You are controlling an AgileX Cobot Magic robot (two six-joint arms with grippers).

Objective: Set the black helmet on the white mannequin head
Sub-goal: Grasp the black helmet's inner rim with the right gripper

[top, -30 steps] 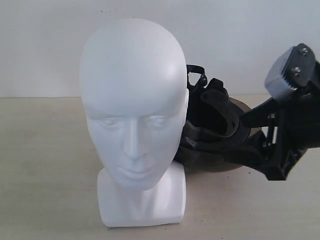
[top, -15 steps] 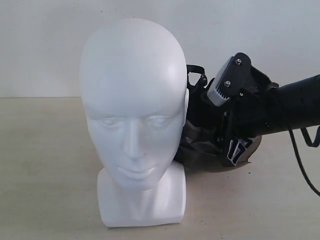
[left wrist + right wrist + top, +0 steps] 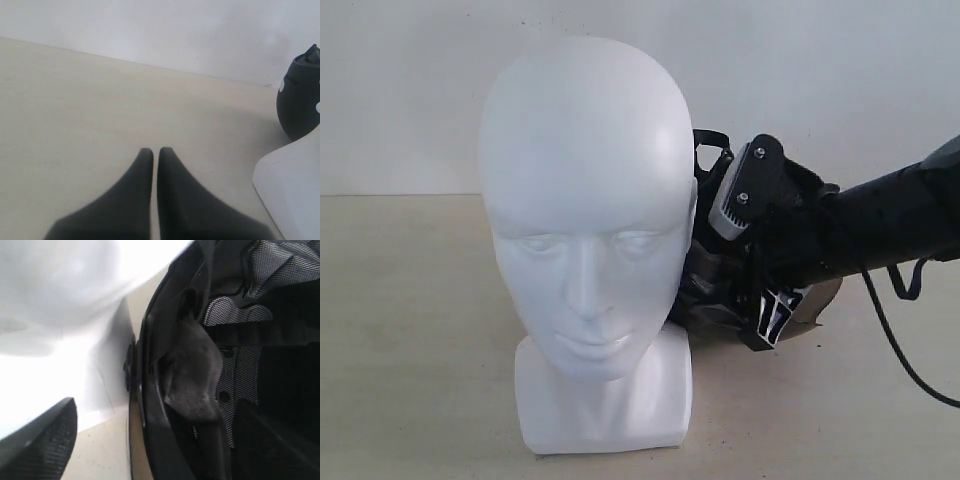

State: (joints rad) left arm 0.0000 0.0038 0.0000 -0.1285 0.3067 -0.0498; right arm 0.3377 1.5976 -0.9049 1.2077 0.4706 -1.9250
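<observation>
The white mannequin head stands upright on the table, face to the camera. The black helmet lies behind it to the right, touching its side, with a strap sticking up. My right gripper is open and straddles the helmet's rim. In the right wrist view, one finger is outside by the mannequin head, and the other is inside against the mesh lining. My left gripper is shut and empty over bare table, with the helmet and the mannequin's base off to one side.
The beige table runs back to a plain white wall. A black cable hangs from the right arm down to the table at the right.
My right arm has swung left and turned its wrist, bringing the open jaws from beside the helmet onto its rim. The head and the helmet have not moved.
</observation>
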